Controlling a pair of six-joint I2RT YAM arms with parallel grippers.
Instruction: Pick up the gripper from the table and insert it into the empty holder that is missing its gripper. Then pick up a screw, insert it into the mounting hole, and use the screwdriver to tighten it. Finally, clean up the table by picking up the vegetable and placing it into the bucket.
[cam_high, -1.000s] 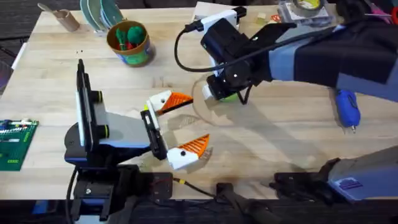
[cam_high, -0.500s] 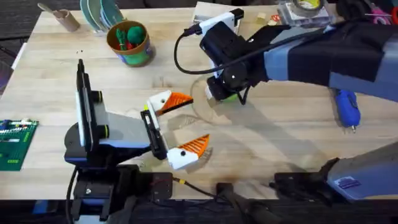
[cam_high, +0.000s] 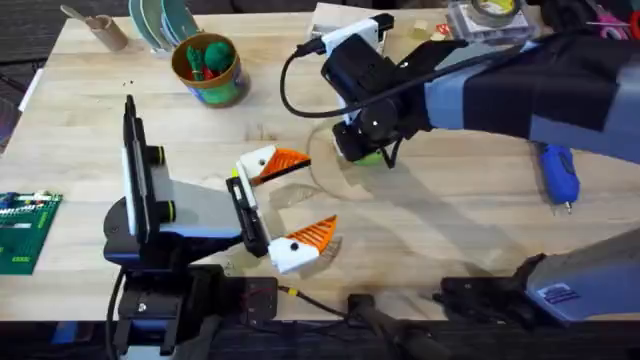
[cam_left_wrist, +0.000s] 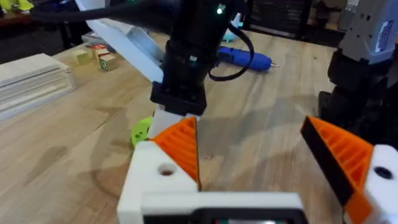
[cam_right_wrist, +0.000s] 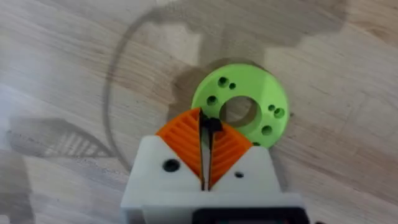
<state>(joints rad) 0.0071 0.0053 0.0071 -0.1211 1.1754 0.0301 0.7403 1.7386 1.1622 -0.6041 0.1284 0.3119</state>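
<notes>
Left gripper rests with its orange tips spread wide. Further right, the right gripper hangs over the lime-green disc, pads pressed together on a small dark screw just beside the disc's centre hole. At the far right lies the blue screwdriver.

1 green disc | 1 blue screwdriver | 1 bucket (veg inside) | 2 claws
</notes>
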